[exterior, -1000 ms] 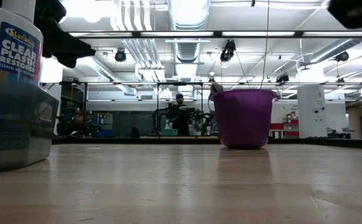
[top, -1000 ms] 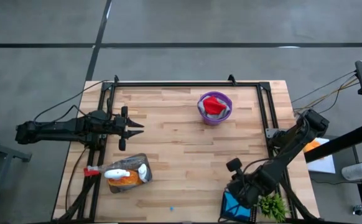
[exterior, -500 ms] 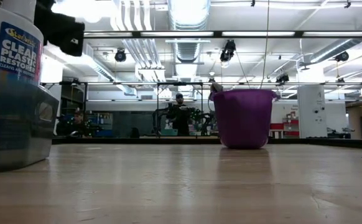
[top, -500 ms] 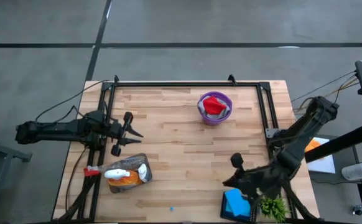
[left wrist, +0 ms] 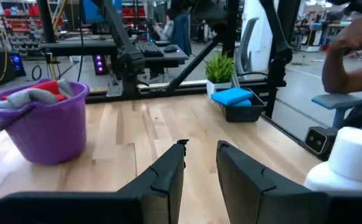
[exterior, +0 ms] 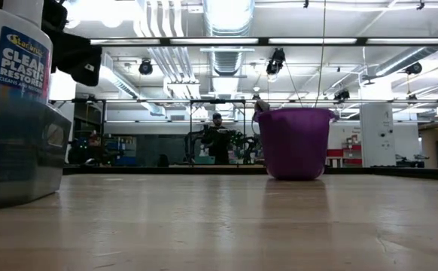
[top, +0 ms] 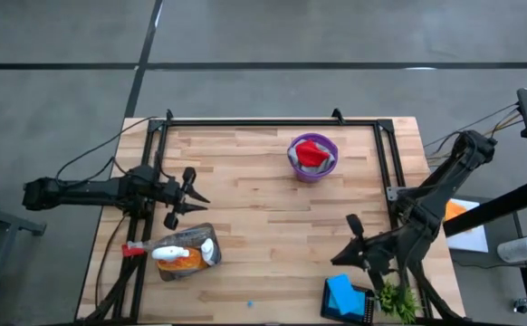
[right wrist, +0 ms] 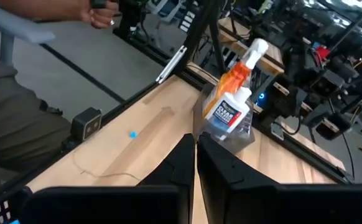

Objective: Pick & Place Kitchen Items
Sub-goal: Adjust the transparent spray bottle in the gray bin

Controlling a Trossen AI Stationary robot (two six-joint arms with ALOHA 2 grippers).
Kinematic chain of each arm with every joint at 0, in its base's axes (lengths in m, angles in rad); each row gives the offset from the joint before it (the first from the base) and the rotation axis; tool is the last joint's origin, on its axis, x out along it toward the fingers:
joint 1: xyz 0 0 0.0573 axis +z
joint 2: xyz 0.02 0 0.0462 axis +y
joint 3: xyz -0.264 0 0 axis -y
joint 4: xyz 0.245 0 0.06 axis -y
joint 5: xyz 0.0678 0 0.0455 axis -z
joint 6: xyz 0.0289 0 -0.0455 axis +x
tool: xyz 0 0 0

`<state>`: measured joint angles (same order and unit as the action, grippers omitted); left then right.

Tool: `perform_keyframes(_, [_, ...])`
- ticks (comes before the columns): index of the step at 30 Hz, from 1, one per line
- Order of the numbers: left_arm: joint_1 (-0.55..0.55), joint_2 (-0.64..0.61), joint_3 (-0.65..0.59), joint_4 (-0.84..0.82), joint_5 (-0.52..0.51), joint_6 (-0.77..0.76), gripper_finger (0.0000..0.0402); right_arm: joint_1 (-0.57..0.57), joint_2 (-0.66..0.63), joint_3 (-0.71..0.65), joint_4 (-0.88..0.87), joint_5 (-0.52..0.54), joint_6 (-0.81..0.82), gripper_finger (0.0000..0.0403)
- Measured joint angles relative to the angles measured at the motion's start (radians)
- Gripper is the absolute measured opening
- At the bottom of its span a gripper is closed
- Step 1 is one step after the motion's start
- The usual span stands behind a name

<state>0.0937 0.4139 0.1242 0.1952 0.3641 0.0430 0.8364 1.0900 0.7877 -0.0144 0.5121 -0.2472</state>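
Observation:
A purple bucket [top: 312, 156] at the far middle of the table holds a red cloth [top: 311, 152] and a grey cloth [left wrist: 32, 96]. Near the left front, a clear bin [top: 187, 254] holds an orange spray bottle [right wrist: 237, 78] and a white bottle [exterior: 12, 53]. A blue sponge [top: 340, 290] lies in a black basket [top: 361, 310] at the front right. My left gripper [left wrist: 201, 148] hovers open over the table's left side, above the bin's far side [top: 196, 195]. My right gripper [right wrist: 195, 142] hangs shut and empty above the table, just beyond the basket [top: 351, 223].
A small green plant [top: 396, 299] stands beside the basket at the front right corner. A black frame [top: 273, 121] runs along the table's far, left and right edges. A person sits near the table's front edge [right wrist: 19, 124], with a hand [left wrist: 349, 46] raised.
My right gripper has risen from over the black basket and tipped from pointing down to nearly level, drawing away from the near edge; the blue sponge now shows uncovered in the basket. My left gripper has sunk a little and turned slightly toward the near edge.

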Motion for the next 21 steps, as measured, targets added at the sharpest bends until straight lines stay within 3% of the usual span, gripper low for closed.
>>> perform_keyframes(4, [0.0,-0.016,-0.008,0.02,0.001,-0.018,0.0099,0.0,-0.089,-0.087,0.024,0.011,0.035,0.0017])
perform_keyframes(9, [0.002,-0.022,-0.12,0.24,0.032,-0.077,0.0099,0.001,-0.201,-0.184,0.082,0.02,0.049,0.0017])
perform_keyframes(16, [0.012,-0.026,-0.121,0.19,0.031,-0.093,0.0099,0.001,-0.311,-0.262,0.09,0.023,0.061,0.0017])
perform_keyframes(21, [0.013,-0.026,-0.121,0.152,0.03,-0.017,0.0099,0.001,-0.347,-0.289,0.084,0.023,0.062,0.0017])
